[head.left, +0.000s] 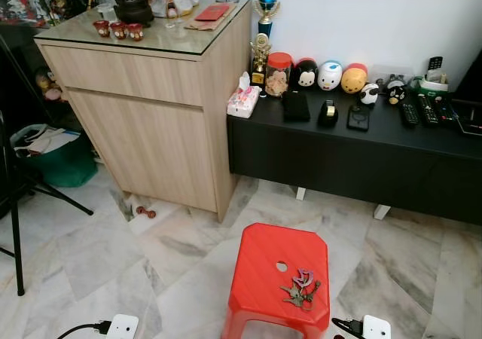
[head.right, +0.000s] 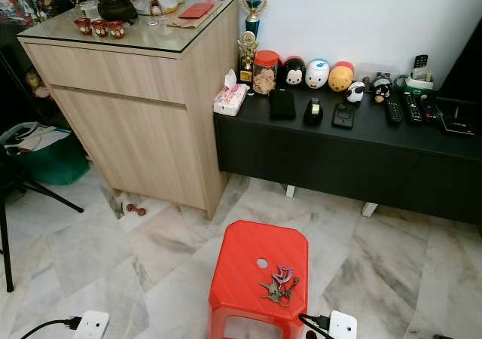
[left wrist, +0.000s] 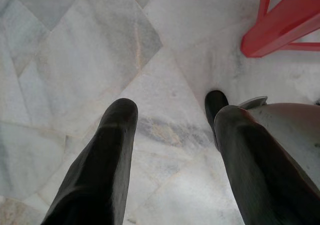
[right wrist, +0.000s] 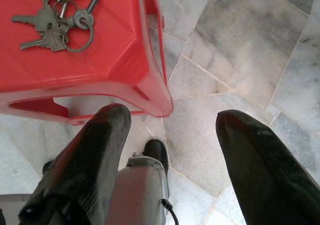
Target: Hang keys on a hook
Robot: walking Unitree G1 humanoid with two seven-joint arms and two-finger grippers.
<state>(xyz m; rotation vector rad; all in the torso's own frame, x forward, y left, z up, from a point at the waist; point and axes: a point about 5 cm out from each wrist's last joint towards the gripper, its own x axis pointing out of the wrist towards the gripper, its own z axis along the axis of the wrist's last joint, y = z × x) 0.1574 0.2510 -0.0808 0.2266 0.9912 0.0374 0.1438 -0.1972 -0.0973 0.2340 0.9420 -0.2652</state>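
The keys (right wrist: pixel 52 27) lie in a loose bunch on top of the red stool (right wrist: pixel 115 60), ahead of the right pincer (right wrist: pixel 170 130), which hangs wide open and empty over the marble floor (right wrist: pixel 240 55) beside the stool's corner. The left pincer (left wrist: pixel 172 120) is likewise spread apart, holding nothing, above bare floor with a stool leg beyond it.

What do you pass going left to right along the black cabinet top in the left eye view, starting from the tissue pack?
Tissue pack → biscuit jar with red lid → black mouse-ear toy → white toy → yellow toy → small panda figure → remote controls.
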